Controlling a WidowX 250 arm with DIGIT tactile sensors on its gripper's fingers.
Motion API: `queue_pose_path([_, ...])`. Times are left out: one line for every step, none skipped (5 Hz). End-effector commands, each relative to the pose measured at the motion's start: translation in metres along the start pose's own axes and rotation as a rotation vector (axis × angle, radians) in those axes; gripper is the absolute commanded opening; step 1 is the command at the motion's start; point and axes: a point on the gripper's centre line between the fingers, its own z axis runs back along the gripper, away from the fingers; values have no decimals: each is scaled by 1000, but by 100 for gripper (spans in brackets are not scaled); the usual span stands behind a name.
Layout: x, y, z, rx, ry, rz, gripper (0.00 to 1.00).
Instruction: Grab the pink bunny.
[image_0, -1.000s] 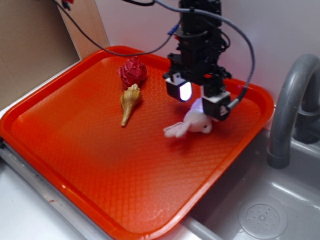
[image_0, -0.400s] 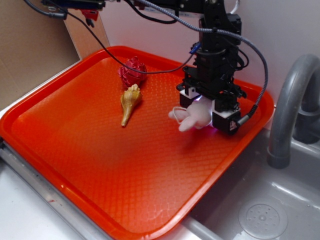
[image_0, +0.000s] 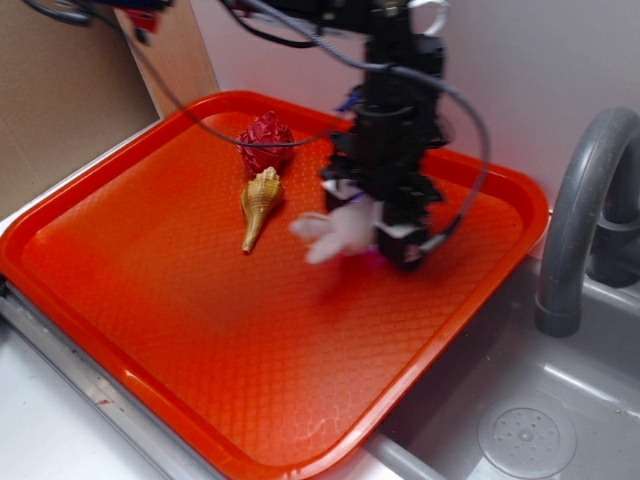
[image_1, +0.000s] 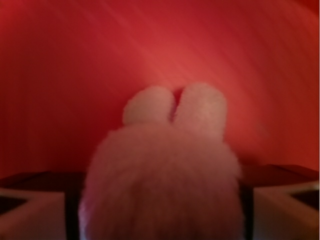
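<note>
Now claw (image_0: 368, 232) clamps pink bunny (image_0: 335, 232), above orange tray (image_0: 200, 330).

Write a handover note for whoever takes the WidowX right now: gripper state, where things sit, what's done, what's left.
Gripper: shut on the pink bunny; in the wrist view the bunny fills the space between the fingers, ears pointing away.
Bunny: held over the middle-right of the orange tray; frames are blurred.
Shell and red ruffled ball lie at the tray's back-left, clear of the gripper.
Done: the grab.
Left: probably just keep the grip steady.
</note>
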Motion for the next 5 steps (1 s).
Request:
queue_pose_path([-62,76,96,-36,-255,69,0])
queue_pose_path([-91,97,118,-36,-313,138,0])
queue_pose_path([-106,118,132,-35,-343,222,0])
queue_pose_path([-125,141,143,11,-373,382,0])
queue_pose_path([-135,146,153,11,-401,463,0])
